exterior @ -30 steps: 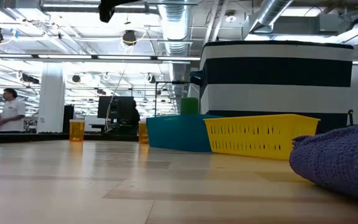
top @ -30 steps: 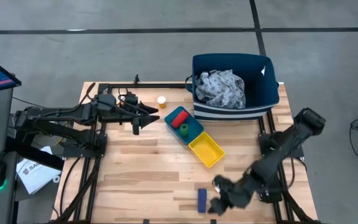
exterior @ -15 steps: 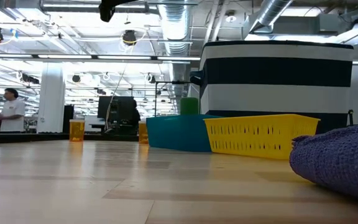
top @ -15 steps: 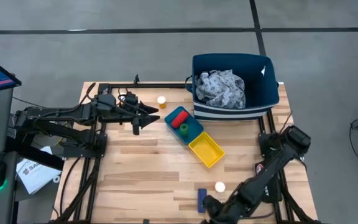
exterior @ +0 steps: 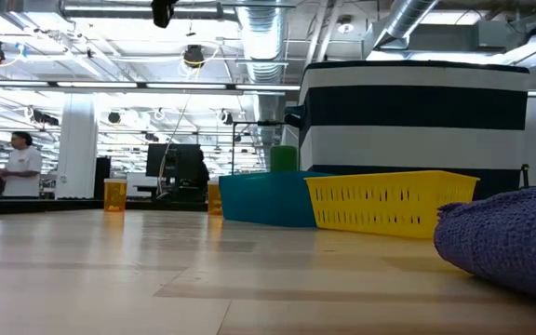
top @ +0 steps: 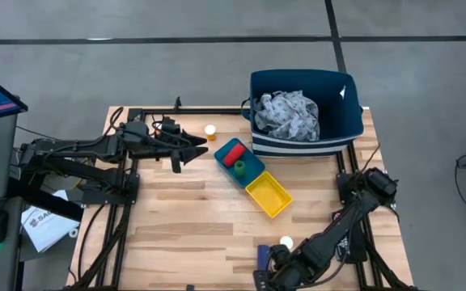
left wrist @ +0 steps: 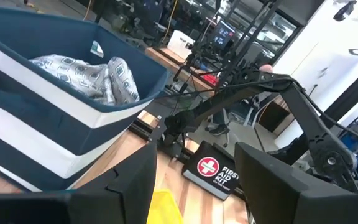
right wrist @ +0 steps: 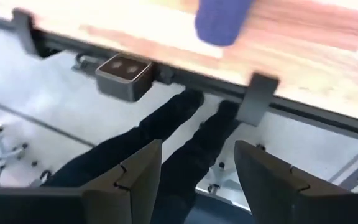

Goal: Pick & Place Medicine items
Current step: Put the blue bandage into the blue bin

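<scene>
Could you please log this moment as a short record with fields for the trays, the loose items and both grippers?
blue tray: holds a red roll and a green roll
yellow tray: nothing visible inside
bin: holds a patterned cloth
loose items: white-capped bottle by the far edge; second white-capped bottle and small purple roll at the near edge
left gripper: open, empty, beside the blue tray
right gripper: open, empty, past the near table edge
</scene>
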Controlling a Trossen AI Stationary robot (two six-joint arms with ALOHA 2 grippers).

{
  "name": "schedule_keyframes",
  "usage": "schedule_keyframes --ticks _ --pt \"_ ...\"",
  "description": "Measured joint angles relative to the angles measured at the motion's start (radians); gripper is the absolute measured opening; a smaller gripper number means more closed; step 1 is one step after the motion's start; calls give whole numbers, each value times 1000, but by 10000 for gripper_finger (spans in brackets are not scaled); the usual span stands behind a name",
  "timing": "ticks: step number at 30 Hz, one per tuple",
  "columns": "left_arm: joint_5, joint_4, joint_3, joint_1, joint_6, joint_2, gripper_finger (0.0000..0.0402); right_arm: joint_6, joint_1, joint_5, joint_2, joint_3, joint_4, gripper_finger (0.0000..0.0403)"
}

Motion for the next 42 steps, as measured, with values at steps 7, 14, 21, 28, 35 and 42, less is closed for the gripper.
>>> schedule_keyframes --ticks 7,14,21,28,35,42 --pt "29 20 0 0 -3 0 209 19 -54 30 3 0 -64 195" --pt "98 19 0 -10 7 -35 209 23 -96 40 3 0 -71 191" --pt "103 4 0 -61 69 -136 209 42 -117 57 3 0 -18 191" --pt "110 -3 1 -158 36 -263 209 58 -120 230 3 -1 179 191" --pt "106 -1 0 -264 -16 -355 209 -48 -53 640 13 3 594 191" --pt "76 0 0 -338 19 -392 209 -237 -40 755 189 315 684 191"
